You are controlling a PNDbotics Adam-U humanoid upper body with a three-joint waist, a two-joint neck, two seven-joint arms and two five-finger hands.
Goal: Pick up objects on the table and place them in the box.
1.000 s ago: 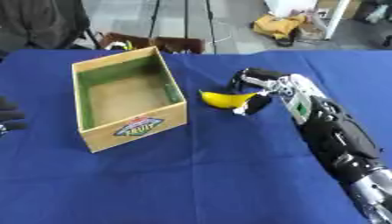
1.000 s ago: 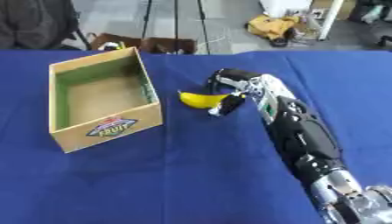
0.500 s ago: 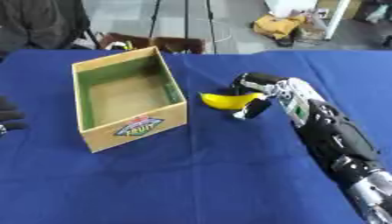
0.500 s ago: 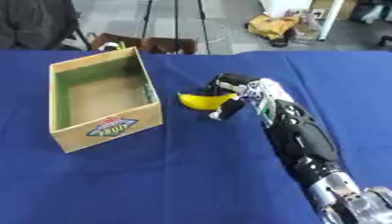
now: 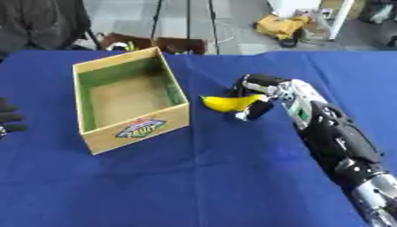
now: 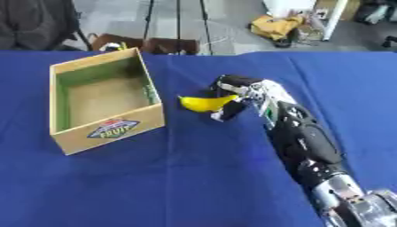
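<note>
- Robot's right hand (image 5: 260,95), reaching in from lower right w/ a black-and-silver arm, curls its fingers (image 5: 252,80) and thumb around the right end of a yellow banana (image 5: 226,103).
- Banana sits mid-worktop, just right of the box; its pointed free end aims left toward the box wall, w/ a gap of blue cloth between the two. Can't tell whether the fruit is lifted or touching the cloth.
- Wooden box (image 5: 136,132), open-topped, stands upright left of centre on the worktop (image 5: 194,186), turned slightly askew. Inner walls green, floor bare brown; nothing visible inside. Near face carries a diamond-shaped label w/ lettering that looks like "FRUIT", not sharp enough to be sure.
- Left hand (image 5: 8,117) shows only as dark fingers at the left edge, in left eye view alone, well apart from box and fruit; can't tell how its fingers are set.
- Worktop is covered in a deep blue cloth.
- Beyond the far edge: grey floor, a yellow bag (image 5: 283,26), tripod legs (image 5: 186,22).
</note>
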